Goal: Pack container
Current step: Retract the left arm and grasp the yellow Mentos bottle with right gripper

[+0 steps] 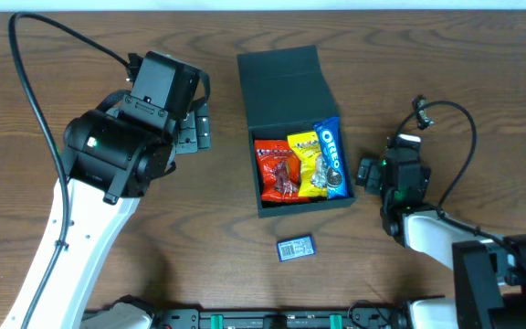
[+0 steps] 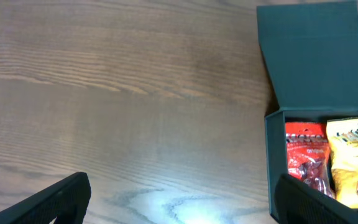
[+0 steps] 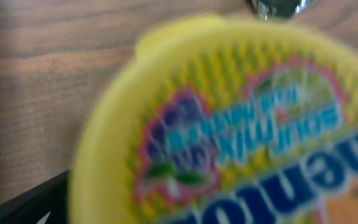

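Note:
The container (image 1: 281, 87) is a dark square box standing open in the middle of the table, its flap lid (image 2: 309, 56) folded back. Inside lie a red packet (image 1: 277, 172), a yellow packet (image 1: 307, 164) and a blue Oreo packet (image 1: 331, 155). My left gripper (image 1: 199, 126) hovers open over bare wood left of the box, nothing between its fingers (image 2: 67, 196). My right gripper (image 1: 368, 171) sits just right of the box, jaws wide. A blurred round yellow sweets tub (image 3: 229, 124) fills the right wrist view, close under the jaws and hidden in the overhead view.
A small blue packet (image 1: 295, 248) lies flat on the wood in front of the box. The left arm's black cable (image 1: 35, 82) loops across the far left. The table's far edge (image 1: 263, 7) runs along the top.

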You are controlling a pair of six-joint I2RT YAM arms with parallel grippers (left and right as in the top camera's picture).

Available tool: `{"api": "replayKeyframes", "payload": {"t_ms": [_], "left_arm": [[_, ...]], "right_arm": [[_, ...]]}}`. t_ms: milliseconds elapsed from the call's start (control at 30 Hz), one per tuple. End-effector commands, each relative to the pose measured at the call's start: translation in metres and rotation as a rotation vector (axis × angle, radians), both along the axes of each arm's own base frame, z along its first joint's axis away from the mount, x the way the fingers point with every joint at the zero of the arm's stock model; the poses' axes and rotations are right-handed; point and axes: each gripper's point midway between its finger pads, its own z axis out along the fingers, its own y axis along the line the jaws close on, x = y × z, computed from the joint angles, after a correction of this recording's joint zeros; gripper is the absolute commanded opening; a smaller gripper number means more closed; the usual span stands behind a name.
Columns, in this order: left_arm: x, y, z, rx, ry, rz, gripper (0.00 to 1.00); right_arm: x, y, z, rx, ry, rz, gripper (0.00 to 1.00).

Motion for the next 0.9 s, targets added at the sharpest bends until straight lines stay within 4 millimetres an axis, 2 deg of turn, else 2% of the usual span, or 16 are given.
{"api": "replayKeyframes", "payload": {"t_ms": [0,300,800,867], "left_arm": [[0.001,0.000,-0.003,0.011,0.010,-0.012,0.95],[0.003,-0.001,-0.003,0.009,0.006,-0.012,0.95],[0.003,-0.001,-0.003,0.008,0.006,-0.012,0.95],[0.003,-0.001,-0.002,0.007,0.005,-0.012,0.95]], "right_arm": [[0.009,-0.005,0.008,-0.018,-0.030,0.001,0.99],[0.014,-0.022,0.013,-0.018,-0.065,-0.047,0.99],[0.023,-0.010,0.019,0.016,-0.098,0.020,0.99],[0.025,-0.010,0.021,0.018,-0.107,0.022,0.93]]}}
